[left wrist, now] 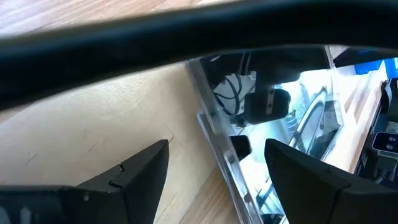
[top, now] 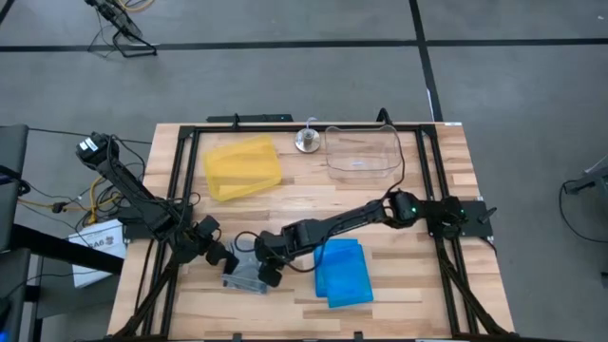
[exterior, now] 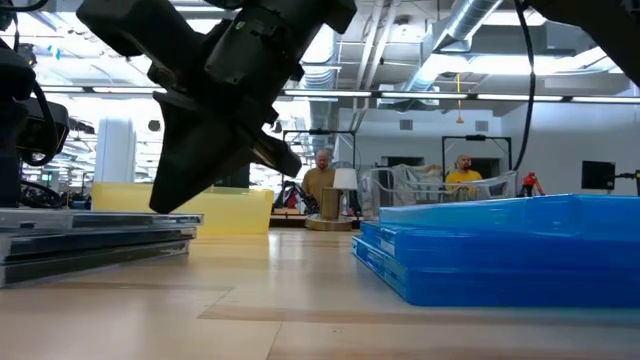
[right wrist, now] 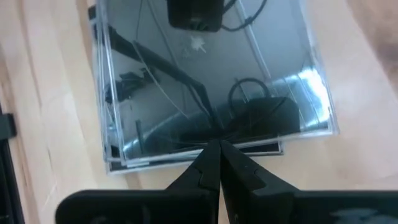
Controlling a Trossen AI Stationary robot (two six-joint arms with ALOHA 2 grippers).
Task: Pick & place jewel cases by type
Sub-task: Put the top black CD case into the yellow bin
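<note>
The right gripper [right wrist: 219, 163], fingers pressed together and holding nothing, hangs over the grey cases [top: 247, 273] at seven o'clock on the table, the partly open left gripper [top: 220, 255] just beside them; a closed tip could shove the stack askew. Blue cases [top: 342, 273] lie at five o'clock. Yellow tray [top: 243, 167] and clear tub [top: 363, 152] appear empty.

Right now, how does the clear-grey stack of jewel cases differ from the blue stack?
The clear-grey stack is see-through with a dark, mirror-like insert; the blue stack is translucent bright blue. The grey stack lies nearer the table's left side, the blue one to its right. Both grippers are at the grey stack: the left gripper with jaws open at its edge, the right gripper shut just above it; nothing is at the blue stack. Both stacks lie flat on the wooden table.
</note>
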